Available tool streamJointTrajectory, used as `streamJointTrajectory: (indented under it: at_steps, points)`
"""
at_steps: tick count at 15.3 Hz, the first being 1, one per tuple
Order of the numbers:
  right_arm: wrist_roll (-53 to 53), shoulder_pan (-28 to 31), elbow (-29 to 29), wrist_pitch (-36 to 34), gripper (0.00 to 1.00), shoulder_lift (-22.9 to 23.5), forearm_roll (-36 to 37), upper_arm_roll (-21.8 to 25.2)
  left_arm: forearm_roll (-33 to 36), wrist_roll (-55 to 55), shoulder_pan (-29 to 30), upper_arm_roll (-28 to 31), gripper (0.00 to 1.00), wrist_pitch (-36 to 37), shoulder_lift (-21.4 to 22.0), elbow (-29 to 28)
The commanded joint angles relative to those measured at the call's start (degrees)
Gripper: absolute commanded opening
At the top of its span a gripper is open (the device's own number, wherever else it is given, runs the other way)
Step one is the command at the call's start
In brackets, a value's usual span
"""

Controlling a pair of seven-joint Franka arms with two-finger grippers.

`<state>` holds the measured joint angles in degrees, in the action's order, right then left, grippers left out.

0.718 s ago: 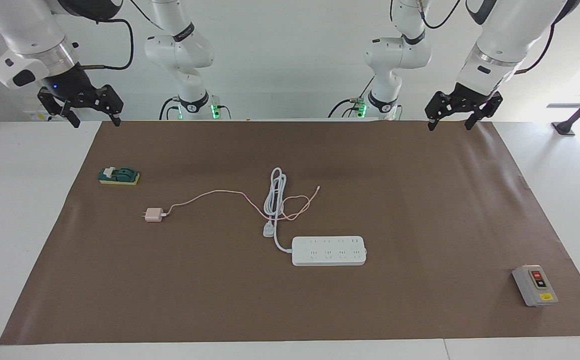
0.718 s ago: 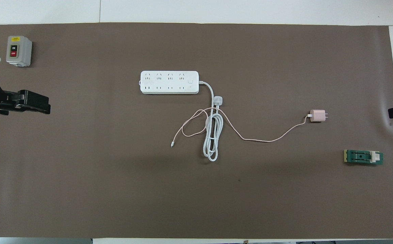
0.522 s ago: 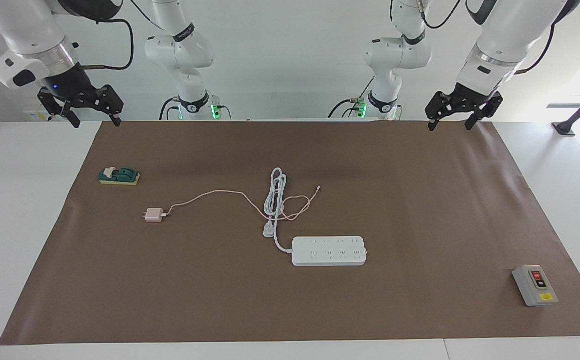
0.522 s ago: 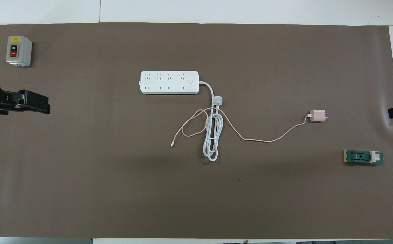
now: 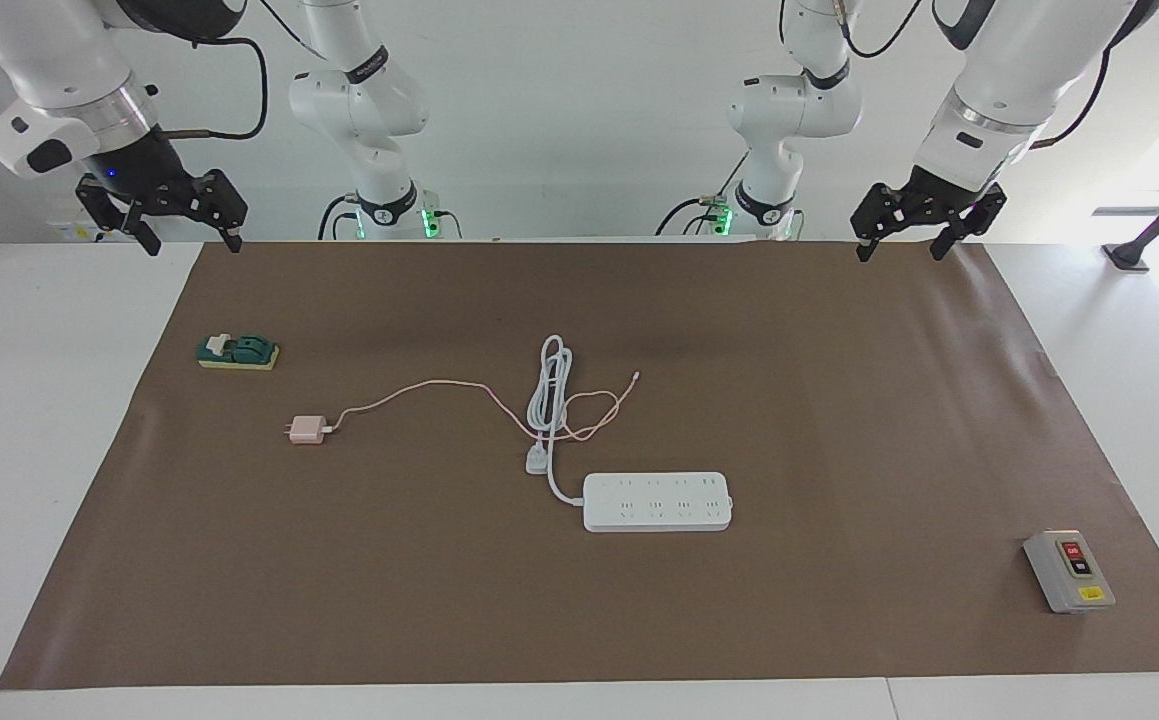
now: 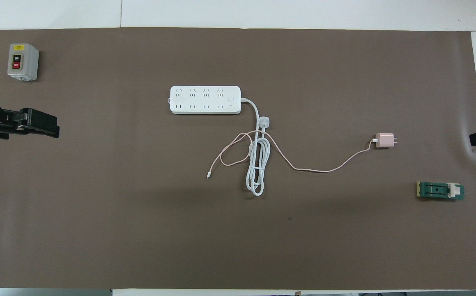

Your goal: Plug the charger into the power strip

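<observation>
White jointed arms, black cables, black two-fingered hands, green base lights

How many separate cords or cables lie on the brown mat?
2. The power strip's thick white cord lies bundled nearer the robots than the strip. The charger's thin pink cable runs from it and loops across that bundle.

Matt brown paper-like mat (image 5: 839,400); smooth glossy white plastic power strip (image 5: 657,501).
</observation>
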<state>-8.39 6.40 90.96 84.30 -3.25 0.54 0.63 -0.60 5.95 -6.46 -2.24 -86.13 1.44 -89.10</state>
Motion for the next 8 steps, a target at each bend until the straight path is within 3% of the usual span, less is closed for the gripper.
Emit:
streamJointTrajectory:
  at_steps: [1,8]
  points:
    - [0.8,0.6,1.5,-1.5,1.00,-1.7,0.9,-0.1,0.9,-0.8,0.0,0.2,1.00,-0.6,-0.4,0.4]
    - [1.4,0.7,3.6,-2.6,1.00,-2.6,0.8,0.3,0.9,-0.8,0.0,0.3,1.00,-0.8,-0.5,0.4]
